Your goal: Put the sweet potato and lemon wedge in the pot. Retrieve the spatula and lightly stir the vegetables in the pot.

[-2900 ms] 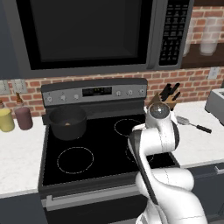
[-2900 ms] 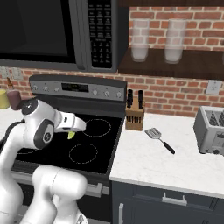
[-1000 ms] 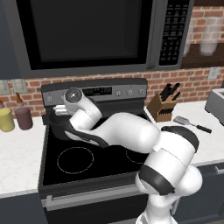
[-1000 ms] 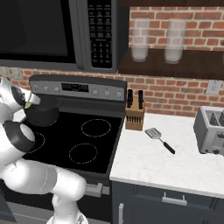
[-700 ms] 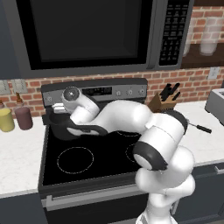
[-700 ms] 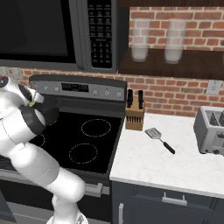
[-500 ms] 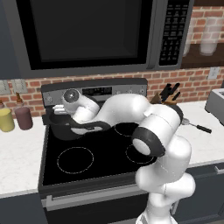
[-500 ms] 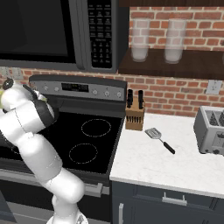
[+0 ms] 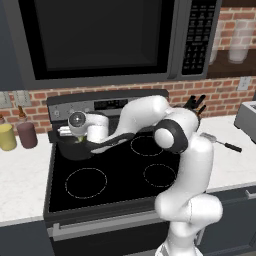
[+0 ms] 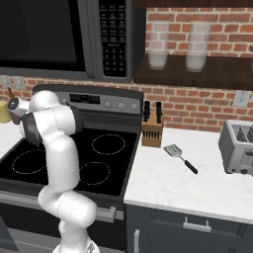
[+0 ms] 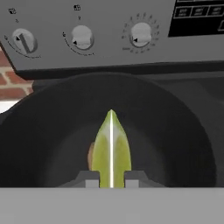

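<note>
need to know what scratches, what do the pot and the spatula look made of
The pot: dark grey-black, matte, no shine; looks like coated metal, though the render leaves it open. The spatula: silver slotted head, apparently bare metal; thin black handle, possibly plastic.

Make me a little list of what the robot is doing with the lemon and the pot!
tool: the tool is shut on the lemon wedge, hovering over the pot
lemon wedge: pinched between the two tips, pointy end up in the hand view
sweet potato: an orange bit peeks out behind the wedge, in the pot
pot: on the stove's back left burner
spatula: lying on the counter beside the knife block
</note>
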You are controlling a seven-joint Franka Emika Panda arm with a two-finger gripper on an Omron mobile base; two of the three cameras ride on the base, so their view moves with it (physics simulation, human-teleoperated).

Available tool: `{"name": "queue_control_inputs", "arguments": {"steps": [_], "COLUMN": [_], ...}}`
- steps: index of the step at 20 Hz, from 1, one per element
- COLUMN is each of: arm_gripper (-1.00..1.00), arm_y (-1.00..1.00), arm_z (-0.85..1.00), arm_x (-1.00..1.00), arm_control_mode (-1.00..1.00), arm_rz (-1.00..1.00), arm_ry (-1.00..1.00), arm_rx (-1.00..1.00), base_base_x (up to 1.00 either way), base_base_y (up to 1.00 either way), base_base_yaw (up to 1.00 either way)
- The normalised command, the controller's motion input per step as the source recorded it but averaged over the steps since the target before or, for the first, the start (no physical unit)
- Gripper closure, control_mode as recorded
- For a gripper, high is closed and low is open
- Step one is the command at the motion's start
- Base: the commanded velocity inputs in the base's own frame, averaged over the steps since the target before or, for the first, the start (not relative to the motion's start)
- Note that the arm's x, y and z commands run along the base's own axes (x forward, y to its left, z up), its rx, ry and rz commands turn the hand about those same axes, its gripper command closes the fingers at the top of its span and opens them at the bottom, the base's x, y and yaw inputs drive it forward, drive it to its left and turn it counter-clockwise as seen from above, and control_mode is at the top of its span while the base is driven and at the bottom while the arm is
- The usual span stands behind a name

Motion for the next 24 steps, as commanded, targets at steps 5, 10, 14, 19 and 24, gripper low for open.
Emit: {"name": "queue_control_inputs", "arguments": {"steps": [5, 10, 14, 19, 24], "arm_gripper": [1.00, 1.00, 1.00, 1.00, -1.00], "arm_y": [0.15, 0.01, 0.00, 0.00, -0.01], "arm_z": [-0.01, 0.00, -0.09, -0.24, -0.15], "arm_x": [0.42, 0.54, 0.48, 0.19, 0.20], "arm_control_mode": [-1.00, -1.00, -1.00, -1.00, -1.00], "arm_rz": [-0.01, -0.04, -0.05, -0.04, -0.05], "arm_ry": [0.00, 0.00, 0.00, 0.00, 0.02], "arm_rx": [0.00, 0.00, 0.00, 0.00, 0.00], "base_base_x": [0.00, 0.00, 0.00, 0.00, 0.00], "base_base_y": [0.00, 0.00, 0.00, 0.00, 0.00], "base_base_yaw": [0.00, 0.00, 0.00, 0.00, 0.00]}}
